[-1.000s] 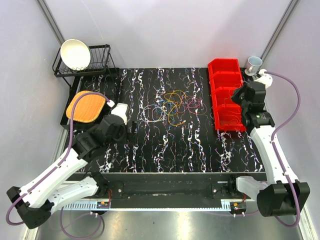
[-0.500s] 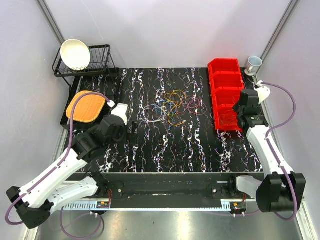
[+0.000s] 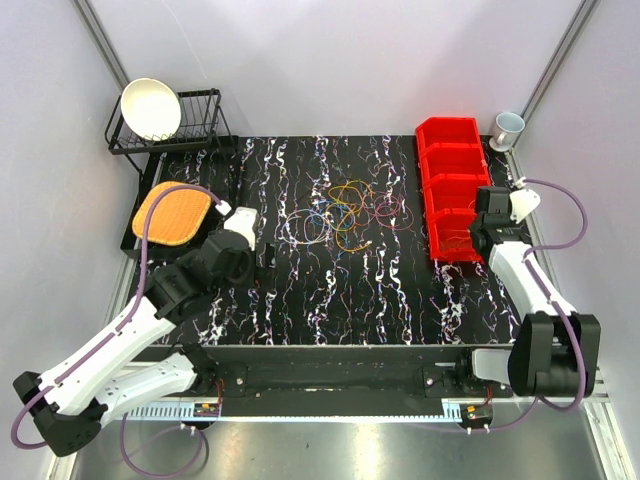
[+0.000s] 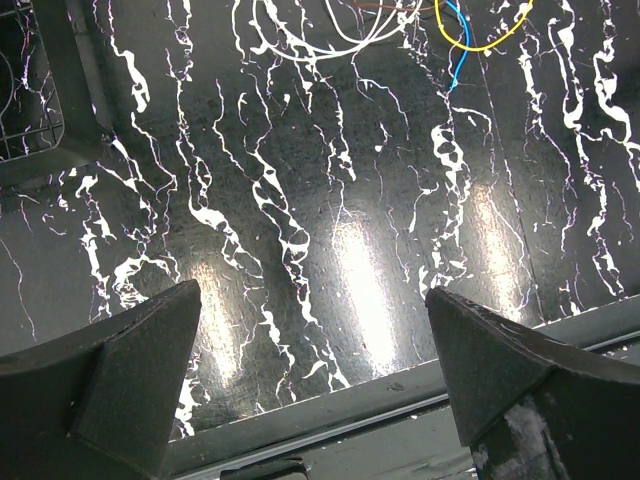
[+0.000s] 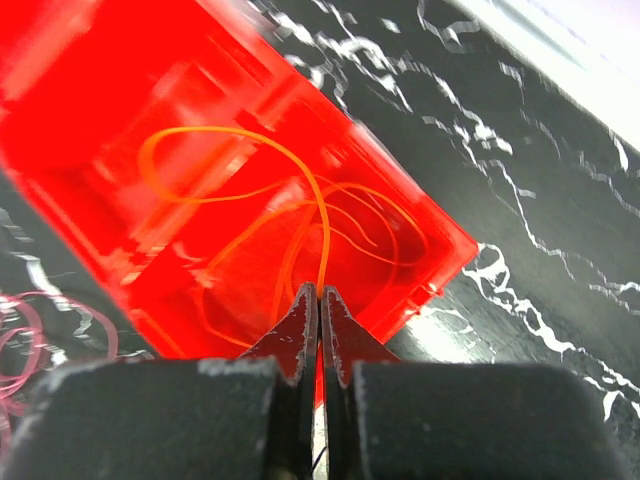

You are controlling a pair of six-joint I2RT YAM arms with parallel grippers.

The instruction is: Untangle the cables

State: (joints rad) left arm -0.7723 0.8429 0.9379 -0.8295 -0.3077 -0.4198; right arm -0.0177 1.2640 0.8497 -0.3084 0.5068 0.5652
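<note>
Two arms on show: left arm (image 3: 110, 345) and right arm (image 3: 535, 285), white shells with black joints and chunky black bases. A purple cord (image 3: 146, 250) trails along each. Left tool (image 4: 312, 295): blunt dark-grey wedge fingers. Right tool (image 5: 319, 292): slim, tapering dark blades on matte grey blocks.

Robotics lab test cell. The work area is boxed in by plain pale wall panels (image 3: 330, 60) and bare metal struts (image 3: 100, 40). A left arm (image 3: 120, 340) and a right arm (image 3: 535, 285) are seen bolted to a metal rail (image 3: 330, 380) at the near edge of a black marbled table (image 3: 330, 290). Mismatched props are laid out as for a trial: dish rack (image 3: 195, 125) with white bowl (image 3: 150, 108) far left, orange mat (image 3: 172, 213) left, red bins (image 3: 450, 147) and mug (image 3: 508, 127) far right, loose coloured cables (image 3: 345, 210) mid-table.
</note>
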